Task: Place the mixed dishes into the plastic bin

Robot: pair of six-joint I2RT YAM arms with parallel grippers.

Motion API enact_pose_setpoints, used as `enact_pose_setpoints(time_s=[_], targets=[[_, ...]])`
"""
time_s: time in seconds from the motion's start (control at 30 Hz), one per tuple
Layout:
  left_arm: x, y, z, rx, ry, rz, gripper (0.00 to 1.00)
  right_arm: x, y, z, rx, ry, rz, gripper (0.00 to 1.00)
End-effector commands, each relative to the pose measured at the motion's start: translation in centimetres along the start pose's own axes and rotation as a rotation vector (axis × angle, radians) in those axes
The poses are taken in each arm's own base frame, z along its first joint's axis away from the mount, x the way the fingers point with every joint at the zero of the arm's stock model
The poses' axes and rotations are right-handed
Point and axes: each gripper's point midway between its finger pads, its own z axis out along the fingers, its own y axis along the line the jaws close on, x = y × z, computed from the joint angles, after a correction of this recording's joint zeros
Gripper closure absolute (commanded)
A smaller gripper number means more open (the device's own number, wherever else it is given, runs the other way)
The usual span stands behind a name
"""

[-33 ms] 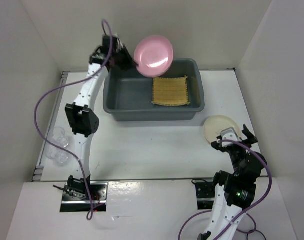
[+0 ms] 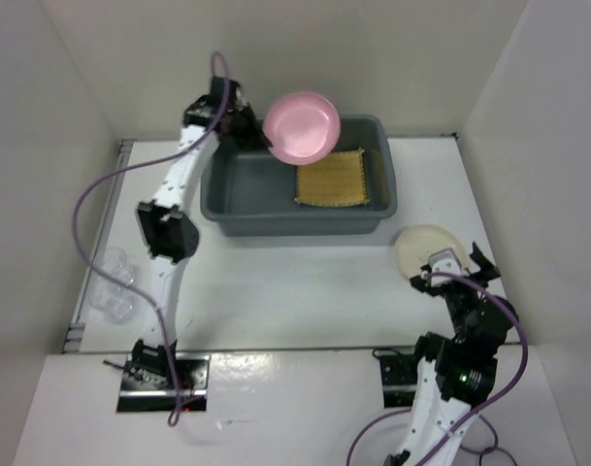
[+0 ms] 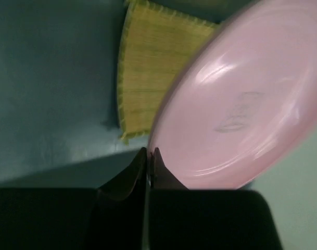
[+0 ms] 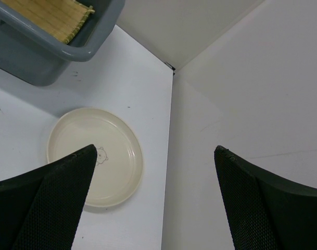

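We see our left gripper [image 3: 149, 152] pinching the pink plate [image 2: 302, 127] over the plastic bin's [image 2: 276, 219] twelve o'clock edge. The right gripper [image 4: 155, 151] is spread near the cream plate [image 4: 116, 156].

The left arm [image 2: 183, 165] and right arm [image 2: 433, 408] had white links, black joints, looping purple cables [image 2: 78, 216] and black textured fingers [image 4: 49, 198].

We see pink plate [image 2: 301, 127], grey bin [image 2: 276, 212].
Mat [image 2: 331, 178] woven yellow; cream plate [image 4: 103, 133] carries a small dark print.
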Motion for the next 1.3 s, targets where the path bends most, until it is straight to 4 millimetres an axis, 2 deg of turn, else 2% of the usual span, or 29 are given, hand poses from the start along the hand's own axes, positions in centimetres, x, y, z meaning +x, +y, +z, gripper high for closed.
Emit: enact_pose_setpoints(time_s=[0.0, 0.03, 0.07, 0.13, 0.3, 0.33, 0.37, 0.53, 0.8, 0.87, 0.97, 1.1, 1.13, 1.2, 1.23, 1.27], targets=[[2.6, -1.6, 0.0, -0.009, 0.081, 0.024, 1.00, 0.0, 0.3, 0.1, -0.011, -0.009, -0.005, 0.02], [3.4, -2.2, 0.5, -0.012, 0.083, 0.039, 1.00, 0.0, 0.3, 0.1, -0.011, -0.009, -0.005, 0.02], [4.1, -0.9, 1.9, -0.074, 0.082, 0.051, 1.00, 0.0, 0.3, 0.1, -0.011, -0.009, -0.005, 0.02], [5.0, -1.1, 2.7, -0.074, 0.081, 0.065, 1.00, 0.0, 0.3, 0.1, -0.011, -0.009, -0.005, 0.02], [7.8, 0.4, 6.2, -0.095, 0.146, 0.054, 1.00, 0.0, 0.3, 0.1, -0.011, -0.009, -0.005, 0.02], [7.7, 0.6, 6.5, -0.096, 0.134, 0.057, 1.00, 0.0, 0.3, 0.1, -0.011, -0.009, -0.005, 0.02], [8.7, 0.9, 7.5, -0.106, 0.155, 0.046, 1.00, 0.0, 0.3, 0.1, -0.011, -0.009, -0.005, 0.02], [10.2, 2.2, 10.3, -0.104, 0.179, 0.038, 0.97, -0.1, 0.0, 0.1, 0.001, -0.009, -0.009, 0.02], [11.7, 4.3, 12.7, -0.120, 0.211, 0.029, 0.93, 0.2, 0.2, 0.2, -0.005, -0.003, 0.005, 0.02], [12.2, 4.3, 13.1, -0.104, 0.225, 0.026, 0.88, 0.2, 0.2, 0.2, -0.005, -0.003, 0.005, 0.02], [11.9, 3.8, 13.2, -0.078, 0.216, 0.031, 0.88, 0.5, 0.1, 0.3, -0.003, 0.010, 0.009, 0.02], [11.8, 3.4, 13.7, -0.048, 0.210, 0.027, 0.71, 0.6, 0.2, 0.5, -0.009, 0.016, 0.022, 0.02], [11.6, 2.9, 13.6, -0.005, 0.225, 0.022, 0.55, 0.8, 0.3, 0.6, -0.014, 0.022, 0.026, 0.02], [11.3, 1.9, 12.9, 0.052, 0.244, 0.028, 0.41, 0.6, 0.0, 0.6, -0.002, 0.022, 0.055, 0.02], [11.2, 1.1, 12.3, 0.081, 0.252, 0.039, 0.24, 0.7, -0.3, 0.8, 0.005, 0.030, 0.056, 0.02], [9.9, -0.6, 10.9, 0.114, 0.219, 0.067, 0.18, 0.6, -0.6, 0.8, 0.022, 0.026, 0.066, 0.02]])
